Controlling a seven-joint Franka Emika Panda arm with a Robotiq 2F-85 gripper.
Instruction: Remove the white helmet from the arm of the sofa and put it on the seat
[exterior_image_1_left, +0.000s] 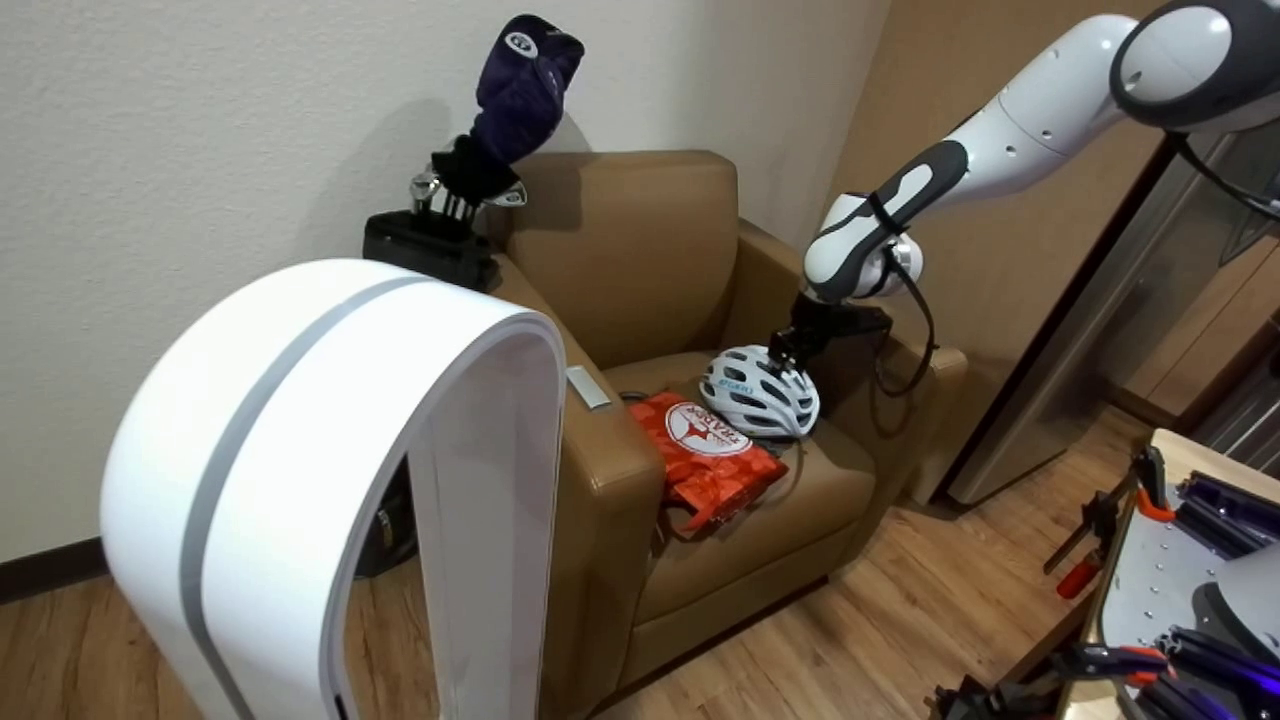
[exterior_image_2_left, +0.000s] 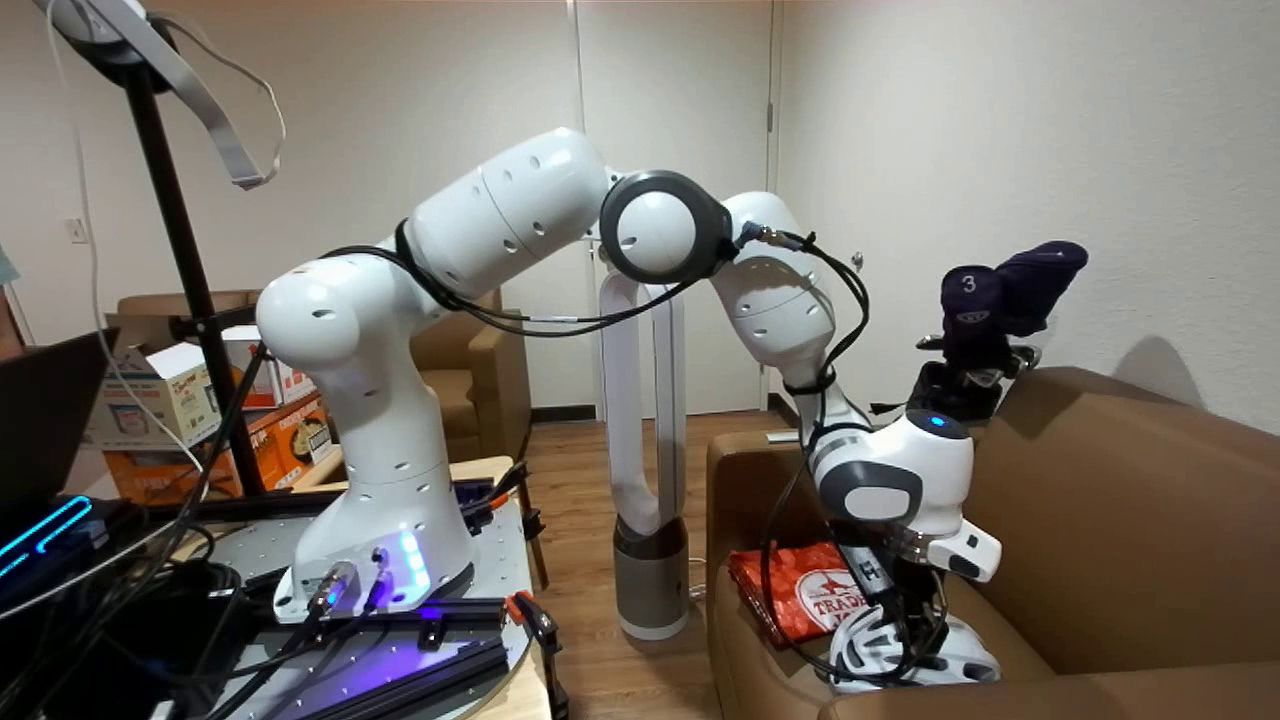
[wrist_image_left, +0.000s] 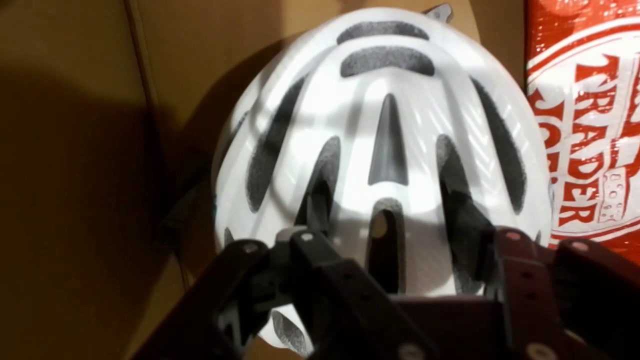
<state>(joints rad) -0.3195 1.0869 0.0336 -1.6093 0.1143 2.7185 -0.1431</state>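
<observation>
Working remotely, I judge the carrying done and only the release and retreat left: the white helmet (exterior_image_1_left: 760, 395) sits shell up on the seat (exterior_image_1_left: 825, 480) of the sofa (exterior_image_1_left: 640, 300), while the arm of the sofa (exterior_image_1_left: 610, 445) beside the red bag (exterior_image_1_left: 715, 475) bears a small pale flat thing (exterior_image_1_left: 588, 387). The helmet lies between that bag and the opposite arm (exterior_image_1_left: 930, 430), just beside the bag; whether they touch I can't make out. The spot makes sense to me, since the bag takes up the seat's other side. My gripper (wrist_image_left: 392, 212) reaches down onto the shell, its jaws standing apart, one in a vent slot on each side of the middle ribs. I think that is because the whole dome looks too broad to span, while the ribs make a narrow bridge to pinch. The jaws press on those ribs rather than merely stand in the slots, so I call the helmet held. The seat appears to bear it, so it should stay put once I let go and back away straight up; a sideways pull could catch a slot's edge and drag it. In an exterior view a dark cable (exterior_image_2_left: 766, 580) loops down from the robot arm (exterior_image_2_left: 655, 230) across the helmet's front, and I'd watch it for a snag.
</observation>
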